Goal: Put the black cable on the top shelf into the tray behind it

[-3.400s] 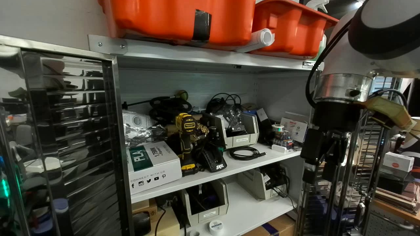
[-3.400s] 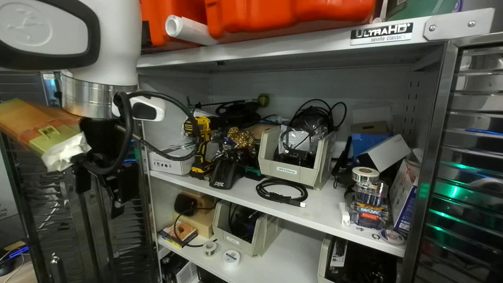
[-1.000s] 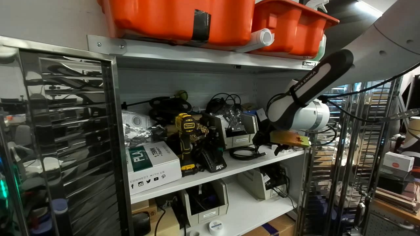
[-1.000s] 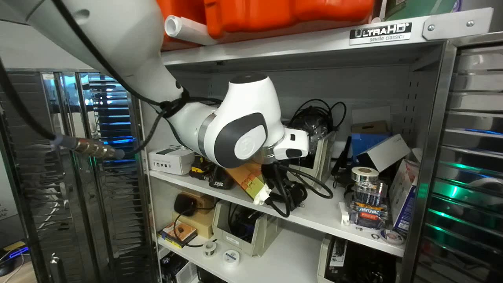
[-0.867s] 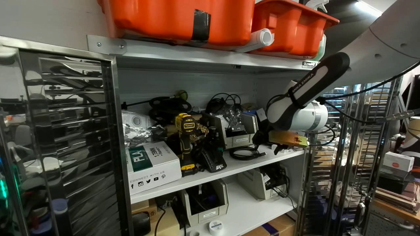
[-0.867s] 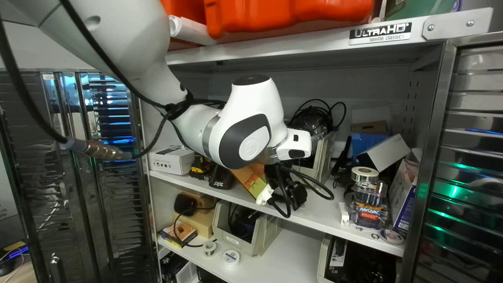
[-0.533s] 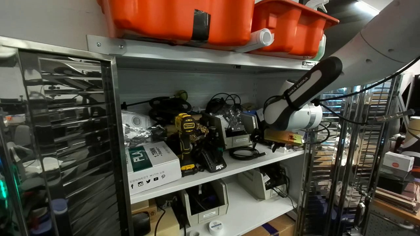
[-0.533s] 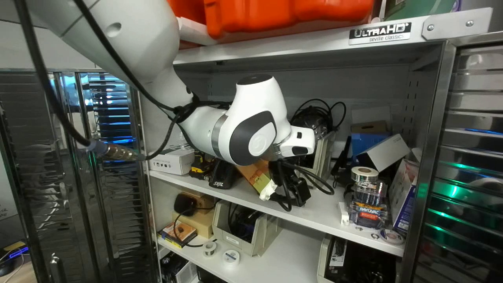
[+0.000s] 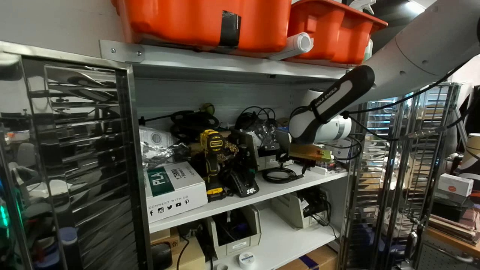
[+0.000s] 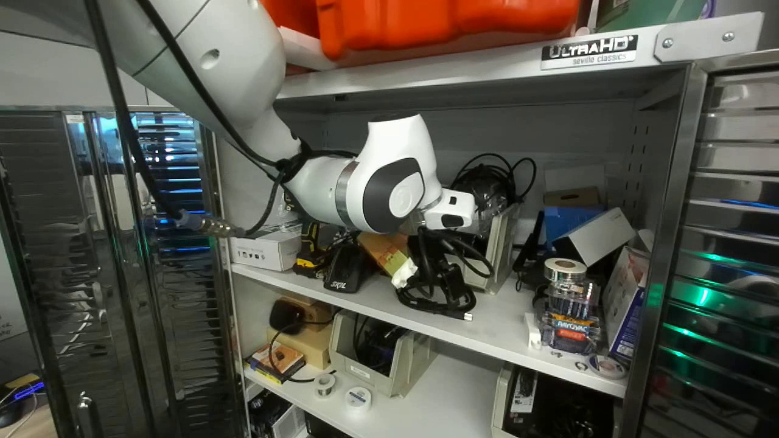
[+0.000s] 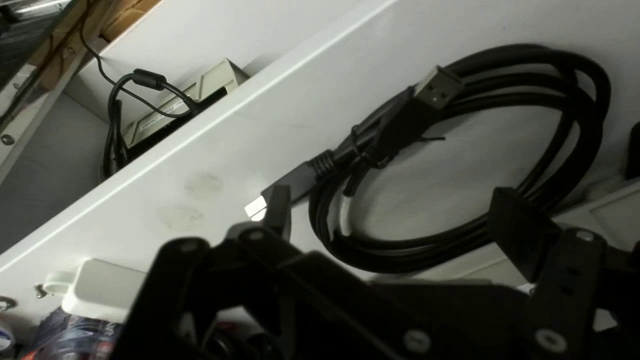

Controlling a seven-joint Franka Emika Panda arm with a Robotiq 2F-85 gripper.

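The black cable (image 11: 407, 117) is looped on the middle shelf (image 11: 245, 155), right of the middle in the wrist view. Low down, the gripper (image 11: 400, 222) is seen, jaws spread wide. The tray (image 10: 500, 252) is partly hidden in an exterior view.

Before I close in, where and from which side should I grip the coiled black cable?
Probably pinch the coiled black cable at its tied stretch near the metal USB plug, coming from above: the loop lies flat, with strands bunched there.
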